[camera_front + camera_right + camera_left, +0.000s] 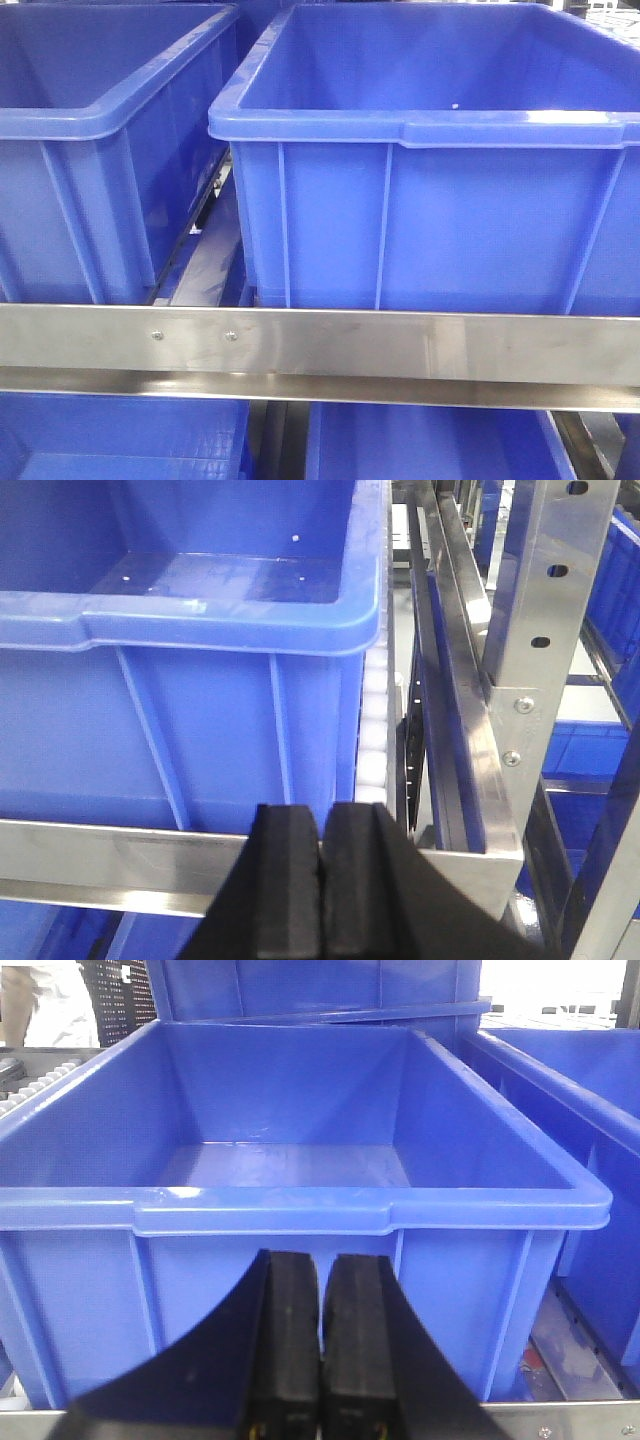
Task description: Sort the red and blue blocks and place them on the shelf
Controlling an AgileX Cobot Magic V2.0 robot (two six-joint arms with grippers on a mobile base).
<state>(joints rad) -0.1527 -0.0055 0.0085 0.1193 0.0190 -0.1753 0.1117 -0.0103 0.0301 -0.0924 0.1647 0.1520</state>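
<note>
Front camera first: you're staring straight at the shelf (320,345), its brushed steel front rail running across the lower part of the frame with two small rivets left of centre. On that tier sit two big blue plastic bins side by side, the left bin (100,150) and the right bin (440,200), with a narrow gap between them where you can see a bit of track. Both look bare inside from here, though you only see the upper walls, so I can't tell for sure about the floors. Below the rail there are more blue bins (430,445) on the next tier down. No red or blue cube shows up in this view.

Left wrist cam: your left gripper (321,1345) is parked right in front of a blue bin (300,1210), low against its front wall. The black fingers (290,1340) are clenched together, pads touching, nothing between them. The bin's floor is visible and bare. Another bin (570,1080) sits just beside it on the right, and one more is stacked behind.

Right wrist cam: your right gripper (322,890) is also squeezed closed on nothing, its fingers (288,890) pressed flat against each other. It sits just in front of the steel rail (120,850), near the right corner of a blue bin (200,630). White rollers (372,730) run along the bin's right side, and a steel upright post (530,630) stands further right.

The blocks themselves aren't in view from any of the three cameras.
</note>
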